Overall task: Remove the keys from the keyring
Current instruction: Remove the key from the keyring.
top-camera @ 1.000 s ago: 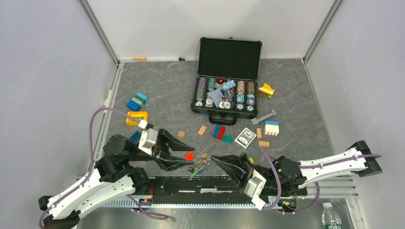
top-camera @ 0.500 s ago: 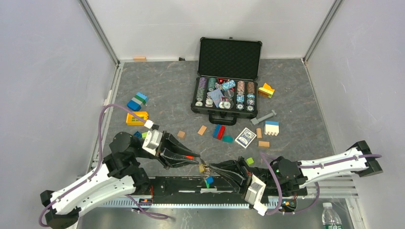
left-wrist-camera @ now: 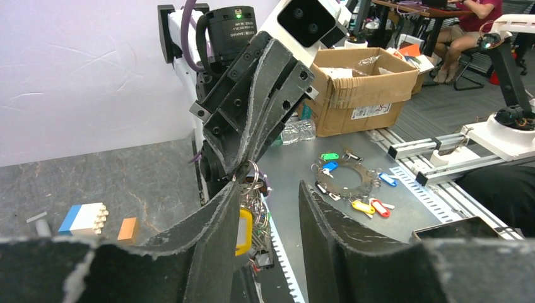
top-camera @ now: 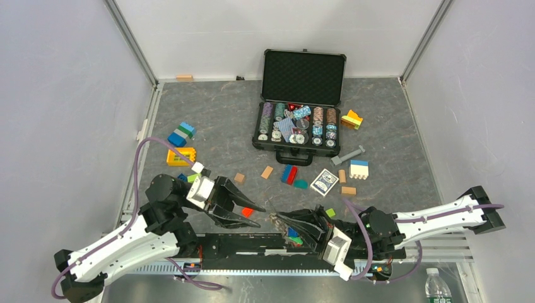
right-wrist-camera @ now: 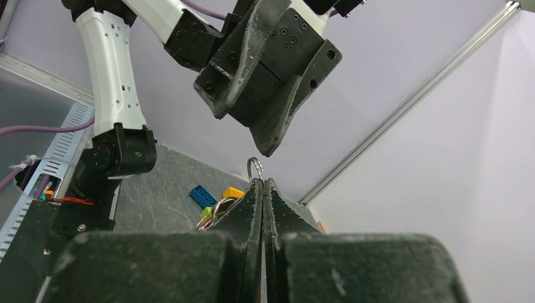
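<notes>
Firmly pinching the keyring [right-wrist-camera: 255,165] between the pressed-together fingers of the right gripper [right-wrist-camera: 263,183], with only a small loop of wire poking up past the tips. Probably held that way to anchor the ring in the air near the front edge of the table [top-camera: 214,113] and leave the rest free for the other arm. Dangling beneath that grip, as seen from the left wrist: the keys [left-wrist-camera: 252,208], bunched together, a yellow head cover [left-wrist-camera: 243,230] among them. Facing it tip to tip, the left gripper [left-wrist-camera: 270,186], parted and grasping nothing, one finger just beside the bunch, the other apart from it. Looks like lining up to catch one key and work it along the wire. Cannot tell of any key off the ring yet.

Farther back on the table, an open black case [top-camera: 303,76], lid propped up, holding rows of poker chips [top-camera: 318,123] with a few loose pieces heaped in the middle. Scattered around it, toy blocks [top-camera: 182,154] and a card deck [top-camera: 323,182], none in any container.
</notes>
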You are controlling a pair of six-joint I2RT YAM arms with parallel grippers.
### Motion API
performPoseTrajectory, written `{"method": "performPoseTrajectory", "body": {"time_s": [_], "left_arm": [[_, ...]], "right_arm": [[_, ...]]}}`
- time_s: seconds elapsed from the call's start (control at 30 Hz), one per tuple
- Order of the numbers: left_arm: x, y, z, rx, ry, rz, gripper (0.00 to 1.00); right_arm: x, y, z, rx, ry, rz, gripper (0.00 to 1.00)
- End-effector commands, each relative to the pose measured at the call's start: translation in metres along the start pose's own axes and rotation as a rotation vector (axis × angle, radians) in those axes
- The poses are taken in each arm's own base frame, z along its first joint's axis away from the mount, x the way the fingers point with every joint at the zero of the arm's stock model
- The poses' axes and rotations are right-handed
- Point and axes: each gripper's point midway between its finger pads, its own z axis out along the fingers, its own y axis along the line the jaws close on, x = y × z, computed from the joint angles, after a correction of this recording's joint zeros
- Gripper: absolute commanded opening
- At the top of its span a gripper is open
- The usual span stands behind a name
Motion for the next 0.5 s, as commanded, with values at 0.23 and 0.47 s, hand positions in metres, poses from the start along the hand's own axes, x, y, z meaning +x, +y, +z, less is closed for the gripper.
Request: {"method": "performPoseTrajectory", "body": {"time_s": [0.23,0.47], "left_arm": [[0.0,0.004,0.007,0.016,0.002,-0.005,0.41],[0.0,0.007,0.007,0.003,0.0,0.002,0.34]], "right_arm": [[-0.028,-0.043,0.009,0.175,-0.076,0.095,0.0],[-0.023,-0.047,0.008,0.225,-0.072,0.128,0.0]]}}
